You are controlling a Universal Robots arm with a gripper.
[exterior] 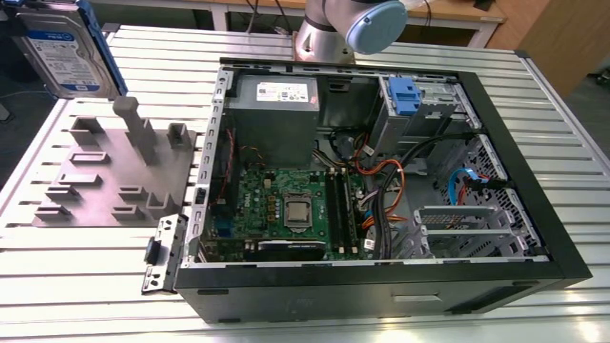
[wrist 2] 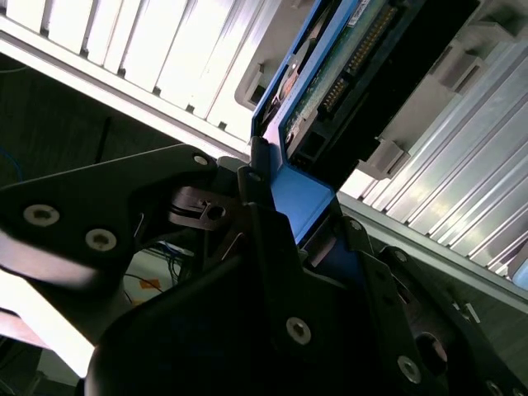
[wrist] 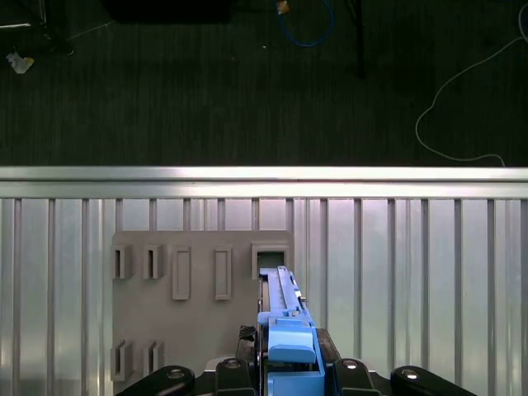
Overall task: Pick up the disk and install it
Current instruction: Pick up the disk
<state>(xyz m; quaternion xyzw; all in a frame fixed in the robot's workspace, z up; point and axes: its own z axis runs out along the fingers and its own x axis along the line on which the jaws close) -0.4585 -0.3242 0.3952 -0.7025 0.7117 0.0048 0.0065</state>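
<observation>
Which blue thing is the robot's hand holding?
The disk with the silver body, gripped in the hand; the other blue piece sits inside the computer case.

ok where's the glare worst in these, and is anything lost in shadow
Second wrist view: table slats blow out white; the gripper holding the disk is nearly black. First wrist view: glare along the table edge, floor dark. Exterior view: uneven light inside the computer case.
</observation>
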